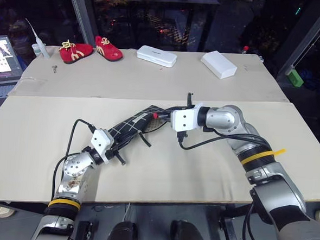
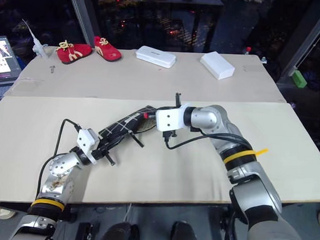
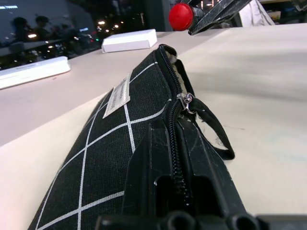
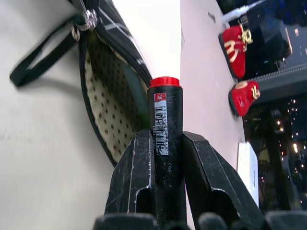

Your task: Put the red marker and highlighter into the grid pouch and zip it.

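Marker (image 4: 165, 143) is pinched in my right gripper (image 4: 165, 158), red tip aimed at the pouch's (image 1: 132, 125) gaping mouth. My left gripper (image 3: 177, 191) is clamped shut on the pouch's zipped end, propping it off the table (image 1: 200, 166). I'm mid-insertion; next I judge it needs sliding between the zipper edges, then release. I can't spot the highlighter.
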Tool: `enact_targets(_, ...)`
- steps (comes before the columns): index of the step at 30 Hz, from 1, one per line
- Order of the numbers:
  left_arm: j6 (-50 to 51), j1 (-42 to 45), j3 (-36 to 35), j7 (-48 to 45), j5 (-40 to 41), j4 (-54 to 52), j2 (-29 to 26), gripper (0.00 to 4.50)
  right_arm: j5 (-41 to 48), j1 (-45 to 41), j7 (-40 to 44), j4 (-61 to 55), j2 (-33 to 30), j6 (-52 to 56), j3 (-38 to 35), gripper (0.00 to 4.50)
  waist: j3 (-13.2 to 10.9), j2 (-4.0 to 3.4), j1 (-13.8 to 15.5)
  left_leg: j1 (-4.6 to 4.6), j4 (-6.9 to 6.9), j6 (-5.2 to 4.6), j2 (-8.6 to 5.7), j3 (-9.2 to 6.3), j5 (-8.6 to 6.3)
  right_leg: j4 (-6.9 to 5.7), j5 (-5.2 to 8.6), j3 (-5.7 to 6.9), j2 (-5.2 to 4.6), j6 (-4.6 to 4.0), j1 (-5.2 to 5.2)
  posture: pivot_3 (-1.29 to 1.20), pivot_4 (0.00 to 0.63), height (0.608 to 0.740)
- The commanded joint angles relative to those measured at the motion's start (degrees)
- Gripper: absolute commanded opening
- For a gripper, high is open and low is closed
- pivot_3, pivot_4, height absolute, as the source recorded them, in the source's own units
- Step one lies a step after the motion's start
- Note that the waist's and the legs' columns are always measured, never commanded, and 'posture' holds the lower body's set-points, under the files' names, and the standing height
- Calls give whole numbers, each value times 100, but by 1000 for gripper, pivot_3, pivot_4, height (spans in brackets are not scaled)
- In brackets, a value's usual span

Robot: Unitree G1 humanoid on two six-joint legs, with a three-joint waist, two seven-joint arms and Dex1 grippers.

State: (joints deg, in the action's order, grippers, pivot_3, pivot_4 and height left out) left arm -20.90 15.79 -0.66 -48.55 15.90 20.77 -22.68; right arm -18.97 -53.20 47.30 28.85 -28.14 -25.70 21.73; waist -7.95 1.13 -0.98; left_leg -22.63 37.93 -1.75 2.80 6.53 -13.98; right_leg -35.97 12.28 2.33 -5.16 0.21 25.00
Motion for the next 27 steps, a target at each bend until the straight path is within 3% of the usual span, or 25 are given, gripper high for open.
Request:
enact_targets(1,93,74,-61,-113,122,-353,-68,0,183,-3,19,-222,-101,-79,-186,460,0,0,-2,0,0,0,0,0,0,0,0,0,-1,0,0,0,150,740)
enact_targets(11,393,313,-81,-235,236,-772,-39,0,-170,213,-121,-414,54,-85,55,460,0,0,0,0,0,0,0,-1,0,0,0,-2,0,0,0,0,150,740)
enact_targets(27,239,204,82,-508,127,-596,192,0,-56,-64,288,-537,1015,-101,478,460,0,0,11,-1,0,1,-1,-1,1,1,0,-1,1,0,0,0,150,740)
